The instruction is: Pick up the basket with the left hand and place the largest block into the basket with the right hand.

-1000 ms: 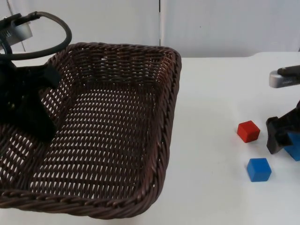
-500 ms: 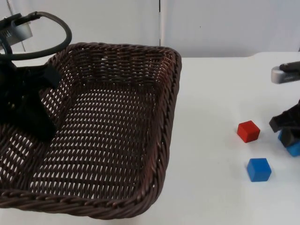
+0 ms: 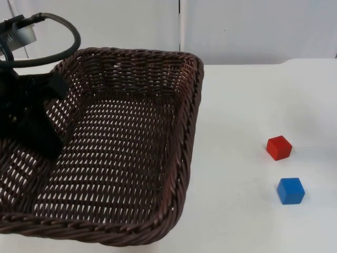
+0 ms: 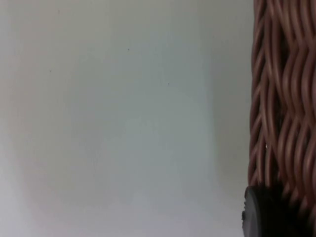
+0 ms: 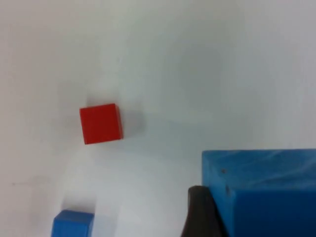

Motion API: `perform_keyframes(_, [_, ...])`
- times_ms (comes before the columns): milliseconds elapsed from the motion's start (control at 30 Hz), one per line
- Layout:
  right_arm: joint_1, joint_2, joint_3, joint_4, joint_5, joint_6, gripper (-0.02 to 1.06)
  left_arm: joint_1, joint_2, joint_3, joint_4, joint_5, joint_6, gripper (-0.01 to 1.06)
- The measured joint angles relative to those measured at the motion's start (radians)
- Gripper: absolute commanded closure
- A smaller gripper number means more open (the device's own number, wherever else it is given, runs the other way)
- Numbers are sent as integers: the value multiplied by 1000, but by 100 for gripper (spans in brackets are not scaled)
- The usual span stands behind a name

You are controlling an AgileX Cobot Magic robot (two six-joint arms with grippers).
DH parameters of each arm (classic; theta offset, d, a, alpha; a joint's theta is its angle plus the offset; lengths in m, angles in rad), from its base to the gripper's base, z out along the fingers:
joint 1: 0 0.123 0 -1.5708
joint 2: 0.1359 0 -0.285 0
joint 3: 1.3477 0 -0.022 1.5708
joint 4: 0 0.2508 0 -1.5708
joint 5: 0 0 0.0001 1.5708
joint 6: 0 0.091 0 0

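Top view: a dark brown wicker basket (image 3: 121,147) takes up the left half of the frame, seen large, its rim running from the upper middle down to the lower left edge. The left arm's black body lies over the basket's left wall at the left edge of the frame, and the left gripper (image 3: 29,124) sits at that wall; from here I cannot tell whether its fingers are closed on it. The white table (image 3: 242,105) stretches to the right, plain and unmarked, and ends at a grey partition wall (image 3: 253,29) with a thin vertical seam near the upper middle. At right of centre stand a small red block (image 3: 279,147) and, just below it and apart from it, a small blue block (image 3: 290,190). No writing or label can be read anywhere.

Left wrist view: the woven rim of the basket (image 4: 284,103) stands close against the camera, with a black fingertip (image 4: 264,212) touching the weave. Beside it lies pale table surface (image 4: 113,113).

Right wrist view: the right gripper (image 5: 247,212) is closed on a large blue block (image 5: 266,187), one dark finger (image 5: 200,212) pressed against the block's side. Beneath it on the white table (image 5: 197,59) lie the red block (image 5: 101,123) and the small blue block (image 5: 73,223), well apart from the held one.
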Motion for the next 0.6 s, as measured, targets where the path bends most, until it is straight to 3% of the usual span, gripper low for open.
perform_keyframes(333, [0, -200, 0, 27, 70, 0, 105, 0, 0, 0, 0, -2, 7, 105])
perform_keyframes(600, [0, -218, 0, 27, 98, 0, 105, 0, 0, 0, 0, -2, 11, 105])
